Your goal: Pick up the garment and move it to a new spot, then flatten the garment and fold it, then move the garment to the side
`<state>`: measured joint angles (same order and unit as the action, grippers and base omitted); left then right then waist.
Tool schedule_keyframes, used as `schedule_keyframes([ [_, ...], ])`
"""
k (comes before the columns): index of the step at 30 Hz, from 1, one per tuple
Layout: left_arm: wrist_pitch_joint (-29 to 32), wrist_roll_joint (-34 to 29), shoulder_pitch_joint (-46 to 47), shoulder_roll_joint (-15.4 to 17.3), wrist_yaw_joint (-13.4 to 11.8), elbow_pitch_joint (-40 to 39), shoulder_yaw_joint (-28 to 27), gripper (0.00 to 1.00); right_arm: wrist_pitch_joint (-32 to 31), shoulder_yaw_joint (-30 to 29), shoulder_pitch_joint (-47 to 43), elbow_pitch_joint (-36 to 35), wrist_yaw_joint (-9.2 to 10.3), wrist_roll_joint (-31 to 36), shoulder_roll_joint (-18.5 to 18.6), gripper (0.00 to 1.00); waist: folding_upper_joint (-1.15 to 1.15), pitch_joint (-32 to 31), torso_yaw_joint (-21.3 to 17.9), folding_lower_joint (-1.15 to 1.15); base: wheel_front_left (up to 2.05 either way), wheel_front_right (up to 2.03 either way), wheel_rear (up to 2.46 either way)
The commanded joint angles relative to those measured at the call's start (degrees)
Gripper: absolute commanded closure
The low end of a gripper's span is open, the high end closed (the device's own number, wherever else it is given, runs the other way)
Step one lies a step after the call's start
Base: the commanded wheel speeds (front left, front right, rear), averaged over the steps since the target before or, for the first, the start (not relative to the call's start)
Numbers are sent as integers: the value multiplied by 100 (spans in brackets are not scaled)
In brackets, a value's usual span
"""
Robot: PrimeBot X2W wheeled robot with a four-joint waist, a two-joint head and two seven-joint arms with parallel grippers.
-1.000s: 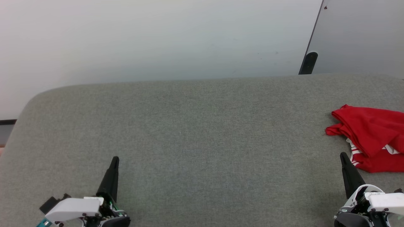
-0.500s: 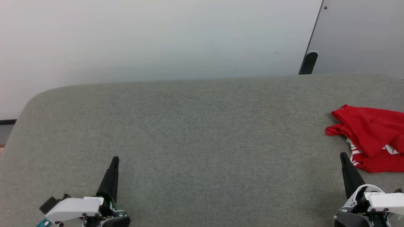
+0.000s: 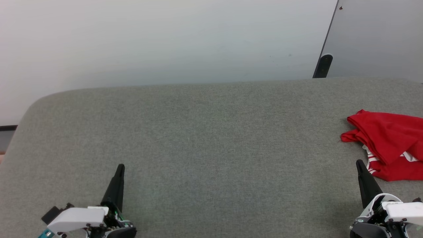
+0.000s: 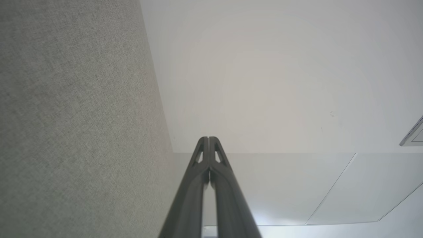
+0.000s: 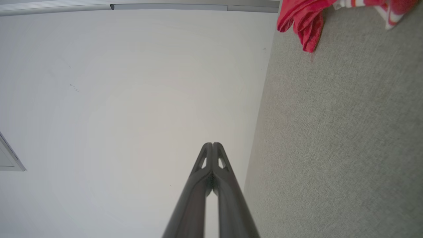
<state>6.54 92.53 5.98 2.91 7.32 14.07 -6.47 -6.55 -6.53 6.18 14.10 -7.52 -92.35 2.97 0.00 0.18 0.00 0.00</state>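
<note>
The garment [image 3: 390, 143] lies crumpled at the right edge of the grey surface [image 3: 211, 138], red with a bit of red-and-white striped trim showing; its number is hidden in the folds. In the right wrist view the garment [image 5: 304, 19] sits at the top right. My right gripper [image 3: 359, 163] rests low at the lower right, shut and empty, just left of and nearer than the garment, not touching it. My left gripper [image 3: 121, 166] rests at the lower left, shut with nothing in it. Both wrist views show the fingertips pressed together, the left gripper [image 4: 208, 138] and the right gripper [image 5: 212, 144].
A pale wall runs behind the grey surface, with a grey panel [image 3: 376, 39] at the back right and a dark post [image 3: 323, 66] at its foot. The surface's rounded left corner [image 3: 29, 109] lies at the far left.
</note>
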Motion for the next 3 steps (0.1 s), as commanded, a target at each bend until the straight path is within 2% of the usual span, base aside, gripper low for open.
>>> schedule_keyframes([
  [1, 15, -21, 60, -7, 31, 6, -18, 100, 0, 2, 23, 2, 6, -14, -21, 100, 0, 0, 0, 0, 0, 0, 0],
  [3, 15, -21, 60, -6, 31, 6, -18, 100, 0, 2, 23, 2, 6, -14, -21, 100, 0, 0, 0, 0, 0, 0, 0],
])
